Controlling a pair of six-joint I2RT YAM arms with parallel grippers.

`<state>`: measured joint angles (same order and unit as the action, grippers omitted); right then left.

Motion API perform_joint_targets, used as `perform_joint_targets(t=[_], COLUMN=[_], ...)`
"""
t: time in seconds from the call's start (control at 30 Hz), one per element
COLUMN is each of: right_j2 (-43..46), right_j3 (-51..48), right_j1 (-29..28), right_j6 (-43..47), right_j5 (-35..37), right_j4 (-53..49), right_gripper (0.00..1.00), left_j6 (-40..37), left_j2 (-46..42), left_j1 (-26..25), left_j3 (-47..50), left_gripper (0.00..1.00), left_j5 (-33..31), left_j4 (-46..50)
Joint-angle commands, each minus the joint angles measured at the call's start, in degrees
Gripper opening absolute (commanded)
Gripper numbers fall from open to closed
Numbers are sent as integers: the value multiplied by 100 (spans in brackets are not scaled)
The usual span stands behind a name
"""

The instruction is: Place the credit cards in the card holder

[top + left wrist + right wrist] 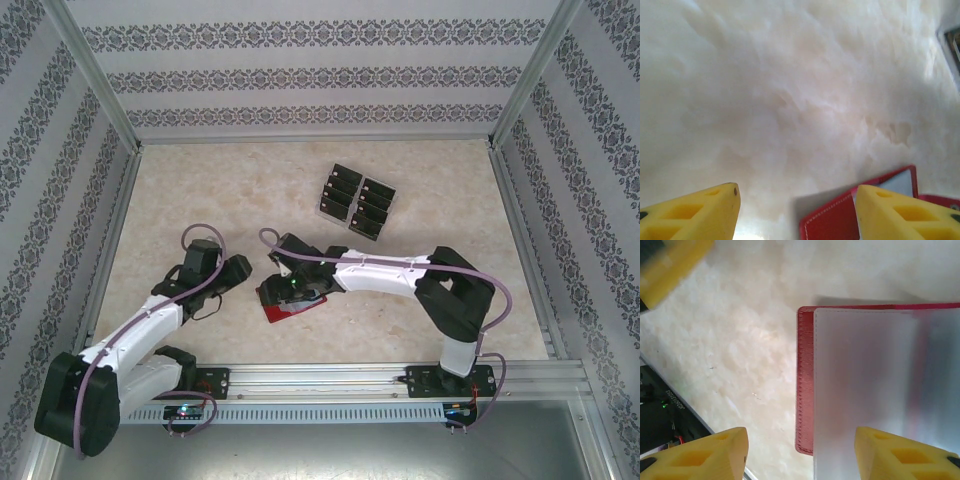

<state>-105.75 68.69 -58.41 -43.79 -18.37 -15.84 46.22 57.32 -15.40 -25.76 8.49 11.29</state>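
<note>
The right gripper (800, 435) is hovering, jaws apart and empty, over the open card holder (804, 390), the left gripper (797, 200) likewise beside it.

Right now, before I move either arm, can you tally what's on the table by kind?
Red wallet: 1
Rows of black cards: 2, left row and right row; single cards too small to count
Grippers: 2, left gripper and right gripper
Total: 5
</note>
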Motion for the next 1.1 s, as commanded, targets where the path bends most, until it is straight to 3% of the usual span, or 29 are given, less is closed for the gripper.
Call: perform_joint_targets(t=[0.0, 0.27, 0.53, 0.77, 1.07], right_j2=[-443, -630, 1068, 1772, 730], right_j3=[200, 370, -328, -1118, -669], right_j1=[-81, -61, 333, 1218, 1533], right_j6=[-153, -150, 117, 514, 1021], right_j5=[-168, -421, 226, 1205, 1362], right_j4=[2, 21, -313, -787, -932], right_gripper=[59, 59, 59, 58, 55], left_j6=[-268, -314, -304, -90, 37], left_j2=[-63, -37, -202, -100, 729], left_j1=[122, 128, -10, -776, -1894], left_j3=[-296, -350, -231, -167, -304], left_gripper=[63, 63, 63, 63, 64], left_j5=[105, 347, 648, 320, -406], left_j4=[392, 426, 525, 477, 483])
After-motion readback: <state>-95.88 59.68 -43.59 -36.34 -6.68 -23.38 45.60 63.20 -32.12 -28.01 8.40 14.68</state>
